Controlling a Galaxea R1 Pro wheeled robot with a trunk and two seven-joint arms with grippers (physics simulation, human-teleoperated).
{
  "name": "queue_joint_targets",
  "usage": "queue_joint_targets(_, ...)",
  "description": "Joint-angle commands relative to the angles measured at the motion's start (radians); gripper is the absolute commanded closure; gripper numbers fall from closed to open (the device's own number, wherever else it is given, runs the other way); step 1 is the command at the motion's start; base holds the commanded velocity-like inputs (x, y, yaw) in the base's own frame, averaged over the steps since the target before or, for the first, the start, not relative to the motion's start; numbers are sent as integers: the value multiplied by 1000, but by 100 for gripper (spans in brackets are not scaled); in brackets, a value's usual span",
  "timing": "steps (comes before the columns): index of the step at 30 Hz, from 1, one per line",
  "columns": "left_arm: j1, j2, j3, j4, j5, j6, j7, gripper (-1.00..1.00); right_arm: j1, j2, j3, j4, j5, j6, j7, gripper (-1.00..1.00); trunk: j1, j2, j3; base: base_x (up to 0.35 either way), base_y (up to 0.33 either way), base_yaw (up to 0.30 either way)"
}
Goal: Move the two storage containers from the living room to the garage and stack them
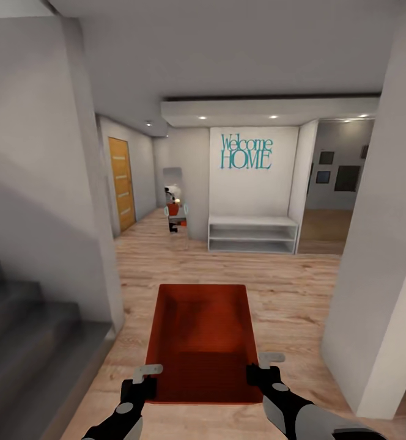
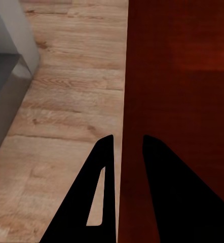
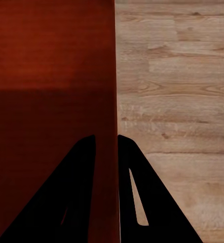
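Nearest: left end effector clamped on the near left wall of an orange-red storage container, one finger outside the wall, the other inside. Right end effector clamped likewise on the near right wall, fingers straddling the rim. Container held open side up between both arms, directly ahead of the robot, over a light wood-plank floor; whether lifted clear of the floor could not be told. Grey stair steps noted at near left, a pale wall corner at near right. Farther on: white open shelf unit against a wall lettered "Welcome HOME". Wooden door at far left. Mirror beside the shelf wall, showing a small reflection of the robot. Framed pictures on a distant wall through the right opening.
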Motion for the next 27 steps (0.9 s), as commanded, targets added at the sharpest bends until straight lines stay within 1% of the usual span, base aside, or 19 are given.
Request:
queue_joint_targets(1, -2, 0, 12, -2, -4, -55, 11, 100, 0, 0, -13, 4, -21, -6, -10, 100, 1, -1, -2, 322, 0, 0)
queue_joint_targets(27, -2, 0, 13, -3, -4, -53, 11, 100, 0, 0, -13, 4, -21, -6, -10, 100, 1, -1, -2, 322, 0, 0)
